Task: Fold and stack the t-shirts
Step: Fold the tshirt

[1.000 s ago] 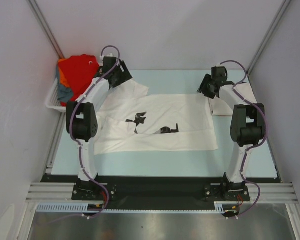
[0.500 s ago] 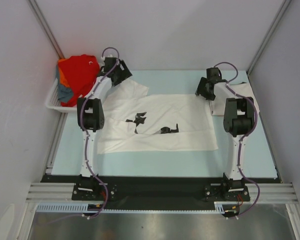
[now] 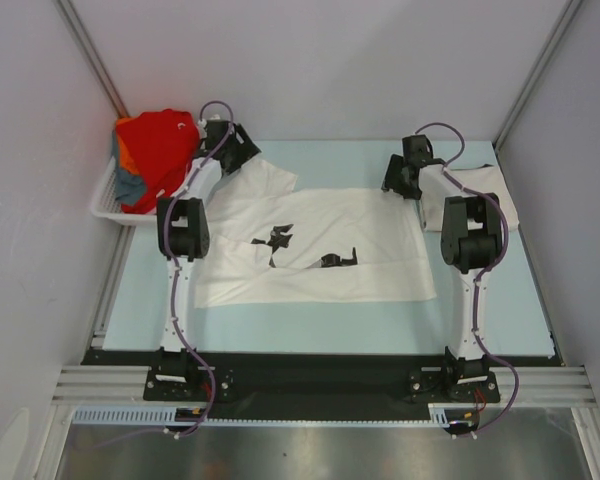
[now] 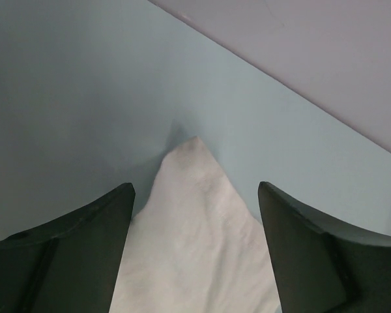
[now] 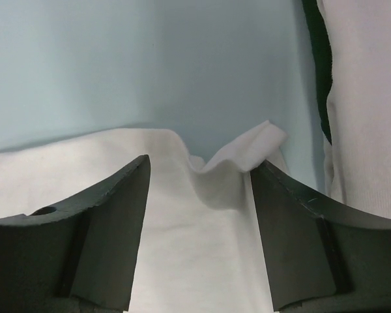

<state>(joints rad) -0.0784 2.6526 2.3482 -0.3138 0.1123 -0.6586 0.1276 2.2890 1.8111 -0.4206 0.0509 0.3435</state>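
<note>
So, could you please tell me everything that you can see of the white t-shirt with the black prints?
The white t-shirt lies spread, mostly flat, on the light blue table: thin soft cloth, small black prints near its middle, one sleeve sticking out far left. The open left gripper straddles a pointed corner of it; the open right gripper straddles its rumpled far-right corner. Neither grips it.

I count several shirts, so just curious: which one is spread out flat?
The white shirt with black prints, opened out mid-table. The red shirt is heaped in the basket; the off-white shirt lies folded at right.
</note>
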